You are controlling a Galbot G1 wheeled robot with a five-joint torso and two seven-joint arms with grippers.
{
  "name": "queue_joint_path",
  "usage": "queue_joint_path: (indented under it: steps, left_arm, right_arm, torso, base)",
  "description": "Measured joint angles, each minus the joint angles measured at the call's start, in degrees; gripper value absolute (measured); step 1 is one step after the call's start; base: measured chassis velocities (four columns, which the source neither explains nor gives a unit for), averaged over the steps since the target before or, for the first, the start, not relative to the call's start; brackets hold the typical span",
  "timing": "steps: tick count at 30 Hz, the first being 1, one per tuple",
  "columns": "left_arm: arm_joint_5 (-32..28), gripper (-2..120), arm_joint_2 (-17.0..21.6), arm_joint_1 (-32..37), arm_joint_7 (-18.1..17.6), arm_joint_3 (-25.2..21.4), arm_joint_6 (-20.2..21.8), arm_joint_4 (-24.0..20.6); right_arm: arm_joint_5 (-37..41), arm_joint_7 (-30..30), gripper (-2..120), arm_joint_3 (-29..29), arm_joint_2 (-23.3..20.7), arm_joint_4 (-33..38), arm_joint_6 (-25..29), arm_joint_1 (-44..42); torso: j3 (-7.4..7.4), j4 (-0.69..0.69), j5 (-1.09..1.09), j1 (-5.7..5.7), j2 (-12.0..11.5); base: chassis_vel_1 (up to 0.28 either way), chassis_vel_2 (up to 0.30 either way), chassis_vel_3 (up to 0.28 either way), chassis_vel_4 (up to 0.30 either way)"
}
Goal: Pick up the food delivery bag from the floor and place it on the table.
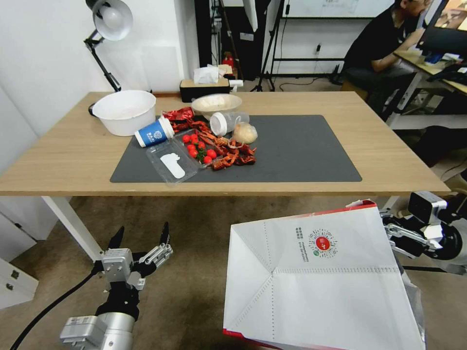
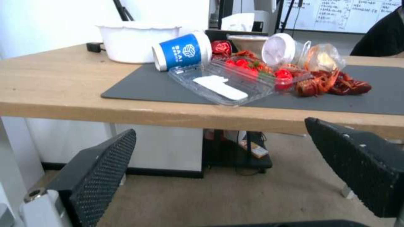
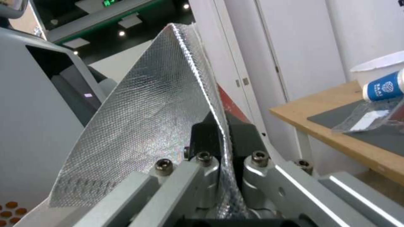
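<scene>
The big boxy white-and-red food delivery bag with silver foil lining (image 1: 321, 282) hangs in the air off the worn brownish carpet floor (image 1: 194, 272), below the light-wood surface (image 1: 73, 155). The right gripper (image 3: 219, 132), out beside the bag, has its fingers pinched on one thin foil edge; that wall could slip or tear. The left gripper (image 1: 141, 238) waits low, fingers spread, empty.

Bag (image 1: 321, 282) before table (image 1: 389, 165) — right side.

Print is visible on the blue cup (image 1: 153, 131), "BAAI", and the food delivery bag (image 1: 318, 277).
</scene>
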Motion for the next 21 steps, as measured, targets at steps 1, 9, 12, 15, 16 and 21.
queue_joint_path:
  steps: [1,9,12,15,16,21]
  left_arm:
    - [0.0,100,0.0,0.0,0.0,0.0,0.0,0.0]
    - [0.16,100,0.0,0.02,-0.01,0.08,-0.03,-0.09]
    - [0.15,100,0.0,-0.01,-0.01,0.12,-0.04,-0.09]
    - [0.17,100,0.02,-0.04,-0.01,0.07,-0.05,-0.09]
    - [0.2,100,0.02,-0.04,0.02,-0.01,-0.05,-0.09]
    - [0.21,100,0.1,0.18,0.09,-0.11,-0.05,-0.21]
  right_arm:
    - [0.0,0.0,0,0.0,0.0,0.0,0.0,0.0]
    - [-0.05,0.04,0,0.23,0.28,0.21,0.01,-0.13]
    - [-0.2,0.08,0,0.15,0.44,0.29,0.01,-0.18]
    - [-0.3,0.16,0,-0.03,0.5,0.31,0.04,-0.15]
    - [-0.32,0.18,0,-0.06,0.5,0.27,0.07,-0.09]
    - [-0.32,0.21,0,-0.08,0.57,0.12,0.11,0.01]
  torso:
    - [0.0,0.0,0.0,0.0,0.0]
    - [1.66,0.0,0.0,1.24,2.93]
    - [2.35,0.0,0.0,1.78,4.15]
    - [2.95,0.0,0.0,2.23,5.18]
    - [3.18,0.0,0.0,2.43,5.63]
    - [4.18,0.0,0.0,3.18,7.36]
  base:
    - [0.0,0.0,0.0,0.0]
    - [0.0,0.0,0.0,0.0]
    - [0.0,0.0,0.0,0.0]
    - [0.0,0.0,0.0,0.0]
    - [0.0,0.0,0.0,0.0]
    - [0.0,0.0,0.0,0.0]
